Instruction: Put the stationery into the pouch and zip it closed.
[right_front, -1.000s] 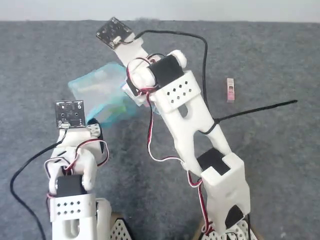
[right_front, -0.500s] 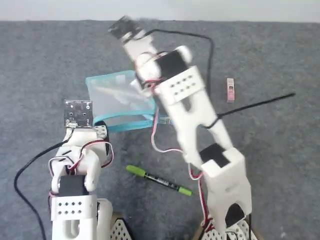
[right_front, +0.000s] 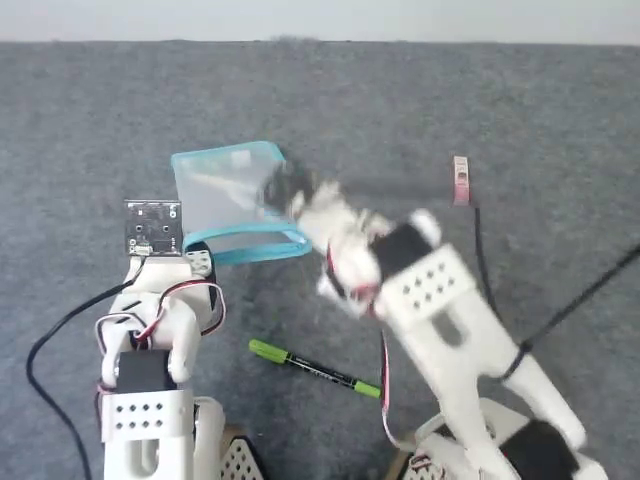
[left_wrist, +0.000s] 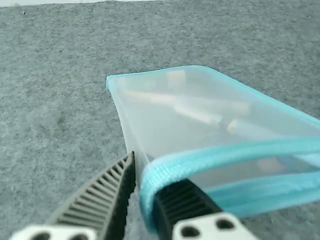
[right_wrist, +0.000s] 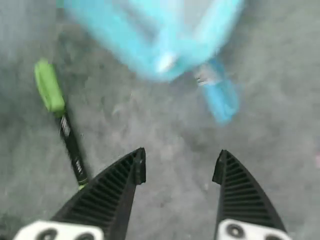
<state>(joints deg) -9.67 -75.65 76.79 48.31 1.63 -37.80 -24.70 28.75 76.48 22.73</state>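
The left end effector (left_wrist: 142, 184) is pinching the near zipper edge of the pouch (right_front: 222, 190) on the table (right_front: 90, 110), while the right end effector (right_wrist: 180, 160) is hovering partly open near the green pen (right_front: 315, 366), its print illegible.

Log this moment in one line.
left end effector: shut on rim of pouch | right end effector: open, empty | pen: on table, outside pouch

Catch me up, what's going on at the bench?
The left end effector is clamped on the zipper edge of the teal pouch, which looks unzipped with a few items inside. The right end effector is open above the mat near the pouch mouth, holding nothing. A green-capped pen lies outside the pouch, and a small pink item sits farther off.
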